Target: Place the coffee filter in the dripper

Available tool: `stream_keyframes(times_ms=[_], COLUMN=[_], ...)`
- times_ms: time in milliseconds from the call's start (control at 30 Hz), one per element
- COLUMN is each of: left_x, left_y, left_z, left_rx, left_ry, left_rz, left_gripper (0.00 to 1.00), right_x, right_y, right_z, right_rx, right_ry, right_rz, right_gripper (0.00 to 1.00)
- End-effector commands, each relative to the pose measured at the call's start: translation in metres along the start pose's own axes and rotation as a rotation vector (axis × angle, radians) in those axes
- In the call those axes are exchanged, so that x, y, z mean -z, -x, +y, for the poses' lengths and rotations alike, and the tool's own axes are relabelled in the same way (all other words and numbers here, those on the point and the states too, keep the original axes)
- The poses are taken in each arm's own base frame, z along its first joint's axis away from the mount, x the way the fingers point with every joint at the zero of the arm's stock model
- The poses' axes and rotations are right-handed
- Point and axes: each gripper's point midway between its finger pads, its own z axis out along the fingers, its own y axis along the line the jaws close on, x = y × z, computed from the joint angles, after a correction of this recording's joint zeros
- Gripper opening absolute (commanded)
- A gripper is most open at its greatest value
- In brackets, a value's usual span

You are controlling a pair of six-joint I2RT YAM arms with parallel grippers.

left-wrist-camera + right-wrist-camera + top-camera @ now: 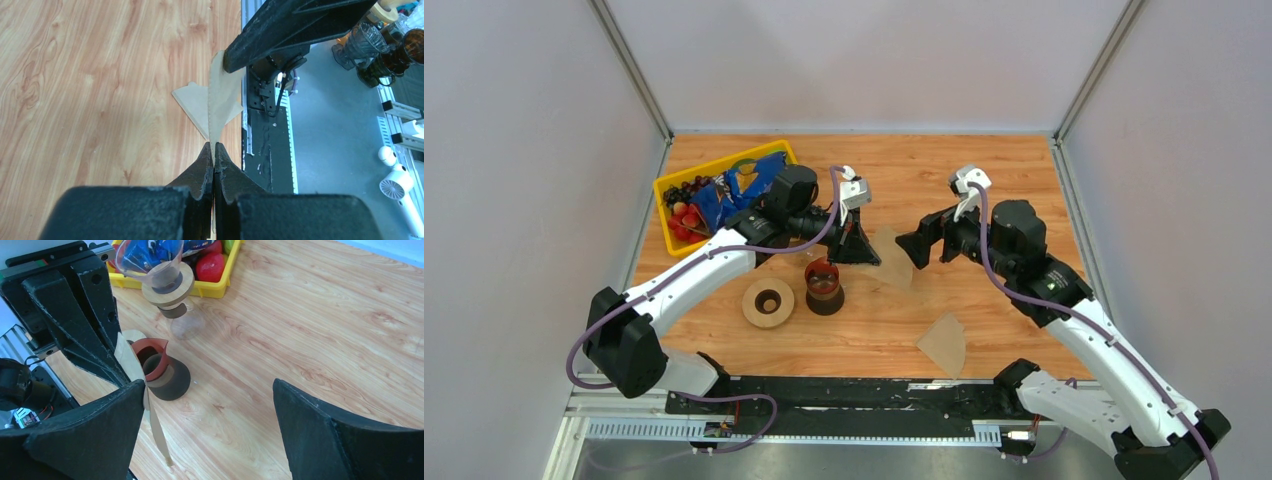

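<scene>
The dripper (167, 271), a clear cone with a wooden ring collar, is cut off at the top in the right wrist view and cannot be made out from above. Apart from it, the thin tan paper coffee filter (224, 100) is held off the table, pinched edge-on by the left gripper (214, 150). The right gripper (207, 385) is spread wide.

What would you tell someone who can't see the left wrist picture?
The shut left gripper pinches a thin tan coffee filter edge-on above a wooden table. A second filter lies flat on it. The right gripper's black finger shows at top.
</scene>
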Motion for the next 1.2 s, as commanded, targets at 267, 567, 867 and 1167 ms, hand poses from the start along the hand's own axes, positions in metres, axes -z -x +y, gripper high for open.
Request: stream_keyframes(times_ms=[267,567,867,1167], left_x=[0.0,0.0,0.001,0.002], left_y=[0.005,0.007,0.007,0.008], left_z=[-0.006,-0.007,-0.008,-0.011], left_rx=[-0.035,-0.036,-0.037,-0.047], left_ry=[-0.032,-0.03,-0.03,-0.036], left_rz=[-0.006,-0.008,-0.008,-0.012], left_gripper=[0.0,0.0,0.0,0.0], right_x=[0.028,0.015,0.008,0.001], right_y=[0.037,0.02,0.009,-0.006], right_z=[-0.01,0.012,0.008,0.005], right_rx=[0.031,0.049,0.039,0.033], right_ry=[-0.092,0.055,0.043,0.042], right_rz=[-0.156,-0.081,-0.042,0.011], right_gripper=[1.0,1.0,1.0,1.0])
